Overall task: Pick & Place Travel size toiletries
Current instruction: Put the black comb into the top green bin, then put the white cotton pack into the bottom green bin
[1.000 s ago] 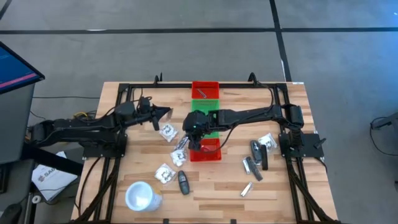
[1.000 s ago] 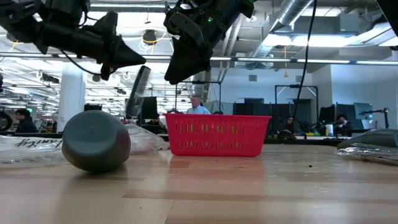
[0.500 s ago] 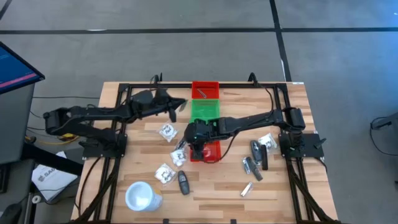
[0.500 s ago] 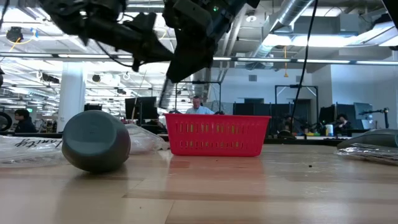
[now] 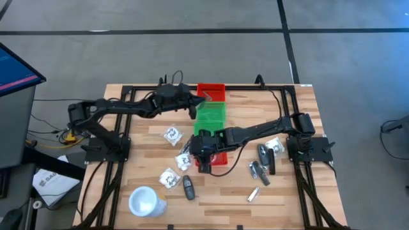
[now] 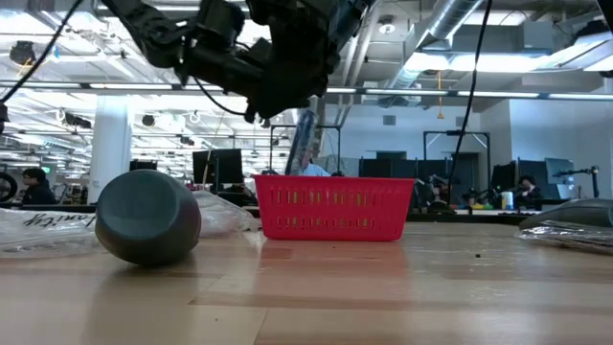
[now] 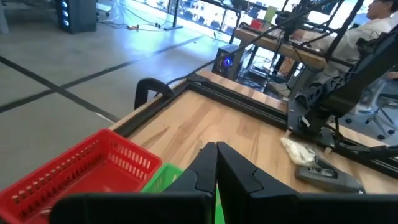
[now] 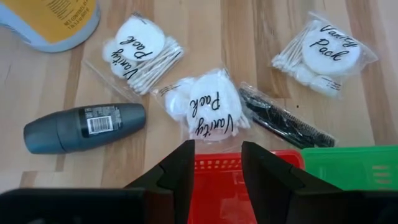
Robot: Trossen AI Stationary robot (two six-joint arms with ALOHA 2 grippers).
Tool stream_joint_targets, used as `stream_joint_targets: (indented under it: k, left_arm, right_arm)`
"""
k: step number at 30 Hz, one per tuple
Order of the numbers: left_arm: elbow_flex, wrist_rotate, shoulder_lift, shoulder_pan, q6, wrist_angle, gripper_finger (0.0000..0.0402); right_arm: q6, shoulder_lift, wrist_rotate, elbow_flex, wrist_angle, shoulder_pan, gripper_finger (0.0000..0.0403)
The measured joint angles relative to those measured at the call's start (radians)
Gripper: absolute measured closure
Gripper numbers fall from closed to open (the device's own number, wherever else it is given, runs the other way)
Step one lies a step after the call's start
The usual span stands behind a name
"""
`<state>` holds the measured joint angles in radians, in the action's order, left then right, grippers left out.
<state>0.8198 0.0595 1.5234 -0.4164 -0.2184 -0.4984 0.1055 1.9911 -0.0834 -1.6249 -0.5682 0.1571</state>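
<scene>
1. Carrying a thin packaged item to the bins with the left gripper looks like the step in hand; the right gripper (image 5: 203, 167) hangs over the near end of the red bin (image 5: 218, 157), its jaws part-open with nothing between them.
2. Nearest its line of sight is a vanity packet (image 8: 206, 104), clear and crinkly with white pads inside, lying on the worktop (image 5: 281, 195) just beside the red bin's wall, with a black comb in a sleeve (image 8: 285, 117) touching its side.
3. To grasp it well, I would bring the jaws down astride the packet's middle and well clear of the bin's rim, since the film is slippery and may crumple out of a shallow pinch.
4. Other items wait close by: a grey roll-on (image 8: 84, 127) and two more packets (image 8: 135, 48) (image 8: 324, 54).
5. The right arm stretches from its base at the worktop's right edge across to the middle, wrist bent downward.
6. The left gripper (image 5: 192, 107) sits high beside the green bin (image 5: 211, 114), jaws closed on a thin item in a clear sleeve, arm reaching from the left.
</scene>
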Motion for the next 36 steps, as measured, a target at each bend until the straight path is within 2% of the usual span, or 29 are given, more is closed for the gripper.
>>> stream_joint_targets:
  k: [12,25,29,36]
  left_arm:
    - [0.102,0.014,0.167,-0.003,0.002,-0.028,0.0401]
    - [0.109,0.014,0.187,-0.015,0.004,-0.021,0.0399]
    - [0.109,-0.002,0.187,-0.015,0.009,-0.018,0.0378]
    - [0.109,-0.002,0.186,-0.015,0.036,0.021,0.0305]
  right_arm:
    - [0.0,0.0,0.0,0.0,0.006,0.0,0.0281]
    - [0.0,0.0,0.0,0.0,0.007,-0.002,0.0281]
    - [0.0,0.0,0.0,0.0,0.008,-0.002,0.0281]
    - [0.0,0.0,0.0,0.0,0.026,-0.002,0.0281]
